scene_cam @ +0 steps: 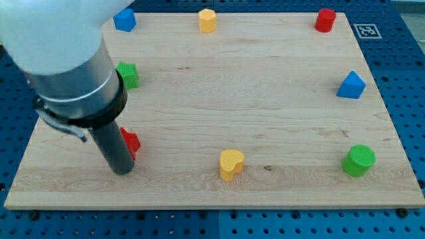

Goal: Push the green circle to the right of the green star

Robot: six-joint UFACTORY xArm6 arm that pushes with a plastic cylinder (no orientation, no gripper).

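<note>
The green circle [359, 160] is a short cylinder at the view's lower right, near the board's right edge. The green star [128, 75] sits at the view's left, partly hidden behind the arm's grey body. My tip [123, 170] rests on the board at the lower left, far from the green circle and well below the green star. It is touching or right beside a red block [131, 143], whose shape is mostly hidden by the rod.
A yellow heart [231, 164] lies at the bottom centre. A blue block [124, 20], a yellow block [208, 20] and a red cylinder [325, 20] line the top edge. A blue triangular block [351, 85] sits at the right.
</note>
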